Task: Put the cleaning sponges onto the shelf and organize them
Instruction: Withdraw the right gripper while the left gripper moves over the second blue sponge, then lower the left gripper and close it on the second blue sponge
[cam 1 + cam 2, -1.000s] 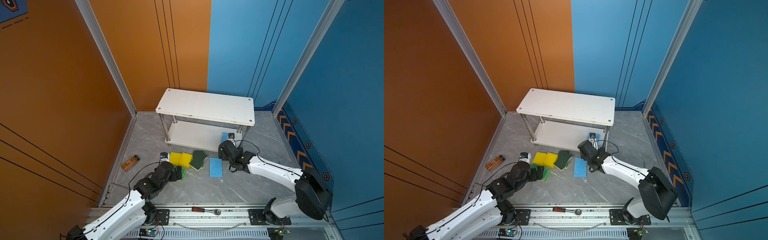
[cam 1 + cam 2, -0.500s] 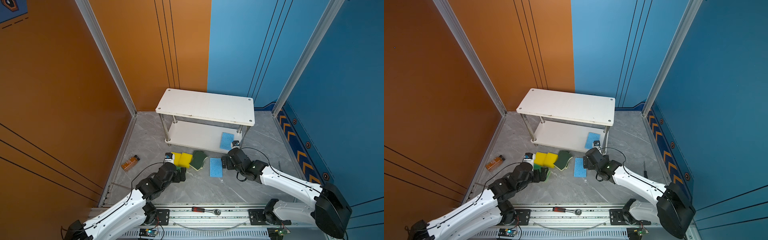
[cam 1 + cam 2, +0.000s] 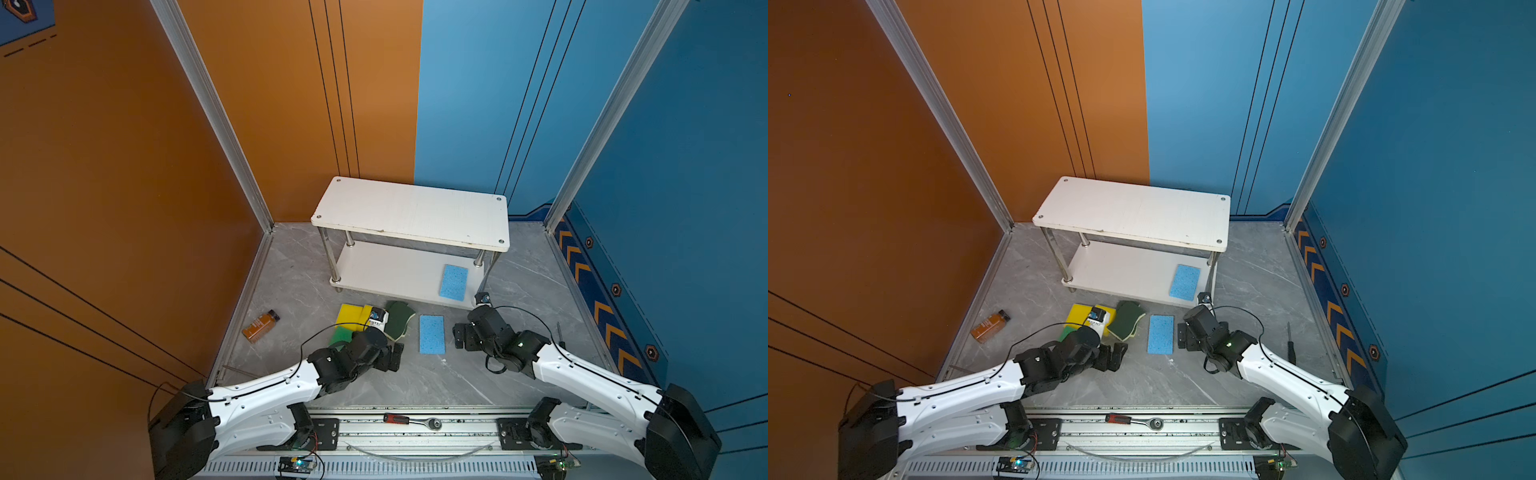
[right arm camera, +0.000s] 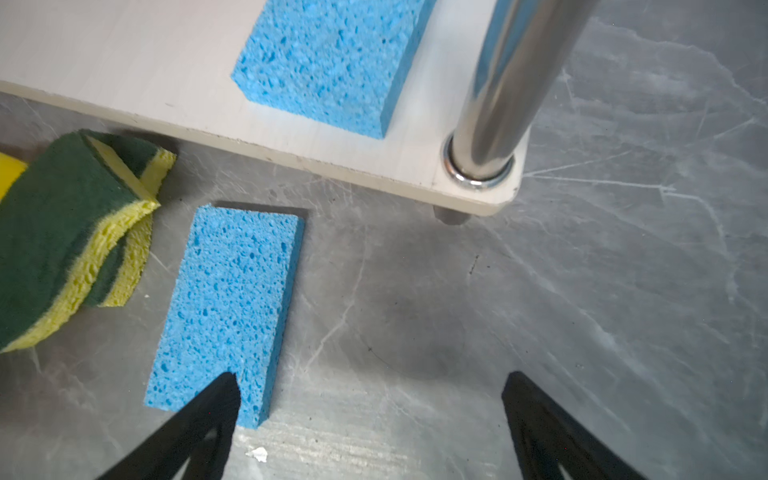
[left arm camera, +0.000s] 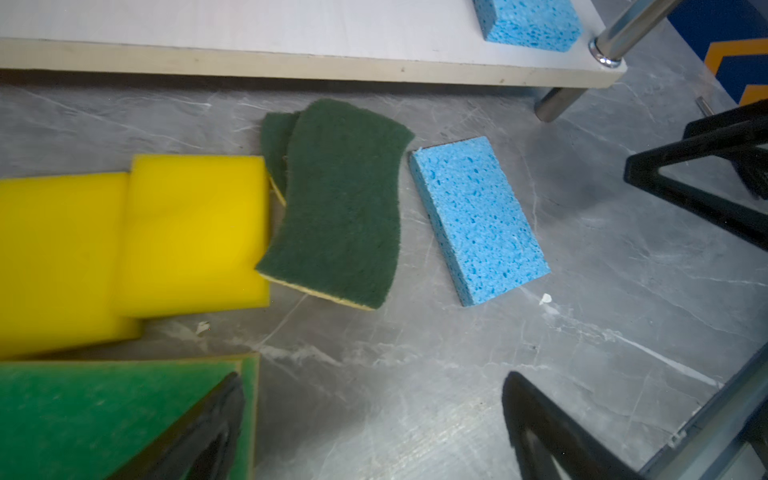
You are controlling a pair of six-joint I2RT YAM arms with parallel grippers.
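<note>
The shelf (image 3: 411, 216) carries one blue sponge (image 3: 454, 281) at the right end of its lower board (image 3: 386, 270), long axis running front to back. A second blue sponge (image 3: 432, 334) lies flat on the floor (image 3: 519, 291), also pointing at the shelf. It sits just left of the right gripper (image 3: 460, 337), whose jaws are spread wide and empty, as are those of the left gripper (image 5: 372, 380).

Robot lab test cell: alu frame posts (image 3: 214, 112), orange/blue panel walls (image 3: 104, 166), arm-mount rail (image 3: 457, 432) w/ ratchet wrench (image 3: 413, 420).

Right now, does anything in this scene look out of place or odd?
Yes. A small brown bottle lies on its side on the grey marbled floor, and a red-handled ratchet wrench rests on the front metal rail. Neither is a cleaning sponge.
</note>
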